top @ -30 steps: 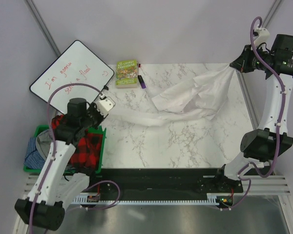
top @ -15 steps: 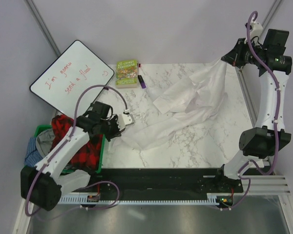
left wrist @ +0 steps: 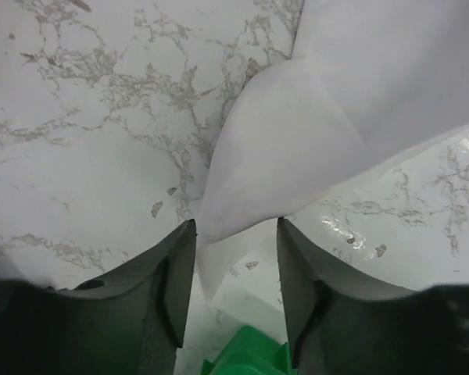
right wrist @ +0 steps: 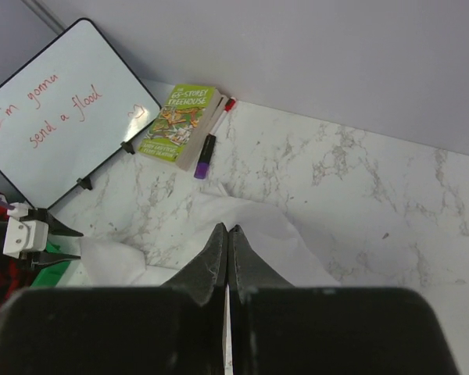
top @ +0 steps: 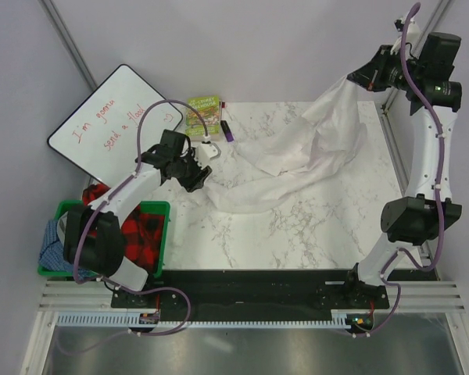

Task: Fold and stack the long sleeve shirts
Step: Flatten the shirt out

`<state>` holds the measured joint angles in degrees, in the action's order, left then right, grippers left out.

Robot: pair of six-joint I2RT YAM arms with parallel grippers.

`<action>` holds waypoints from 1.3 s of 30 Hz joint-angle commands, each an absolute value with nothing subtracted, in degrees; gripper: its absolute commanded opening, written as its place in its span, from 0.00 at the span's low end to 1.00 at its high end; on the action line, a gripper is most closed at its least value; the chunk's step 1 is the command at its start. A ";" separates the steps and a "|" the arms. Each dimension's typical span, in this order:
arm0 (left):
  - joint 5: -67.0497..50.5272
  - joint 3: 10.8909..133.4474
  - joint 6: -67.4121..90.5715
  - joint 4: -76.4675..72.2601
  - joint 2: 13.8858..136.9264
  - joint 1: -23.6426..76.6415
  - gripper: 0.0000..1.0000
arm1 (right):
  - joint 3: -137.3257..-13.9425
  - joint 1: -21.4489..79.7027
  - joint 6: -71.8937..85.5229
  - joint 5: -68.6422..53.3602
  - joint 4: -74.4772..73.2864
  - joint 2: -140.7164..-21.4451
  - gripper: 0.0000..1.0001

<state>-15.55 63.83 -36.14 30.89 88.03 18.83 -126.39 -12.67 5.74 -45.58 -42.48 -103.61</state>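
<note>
White shirt [top: 297, 156] lay crumpled across the far desk [top: 313, 234], one end lifted by the clenched right tool [right wrist: 227, 234], while the left tool [left wrist: 234, 229] stood released, a cloth tip loose between its jaws. No fold was made and nothing stacked, so nearly all the work seemed left. Which part the right tool pinched could not be made out.

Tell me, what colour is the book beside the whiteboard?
The book is green, clearest in the right wrist view.
</note>
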 commanded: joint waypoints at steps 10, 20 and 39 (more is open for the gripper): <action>-27.68 77.51 -14.53 13.66 99.64 26.72 0.71 | -112.69 -9.76 7.74 -52.03 -39.11 -91.06 0.00; -27.06 87.98 -10.73 1.25 114.42 30.50 0.73 | -106.70 -9.76 3.08 -54.05 -45.26 -86.14 0.00; -29.52 89.56 -12.56 -1.85 118.04 31.90 0.30 | -100.81 -9.40 0.62 -60.03 -51.24 -77.43 0.00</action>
<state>-28.73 87.61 -12.71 0.97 119.63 32.16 -101.97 -9.58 1.69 -57.25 -50.89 -79.81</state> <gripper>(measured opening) 0.424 0.009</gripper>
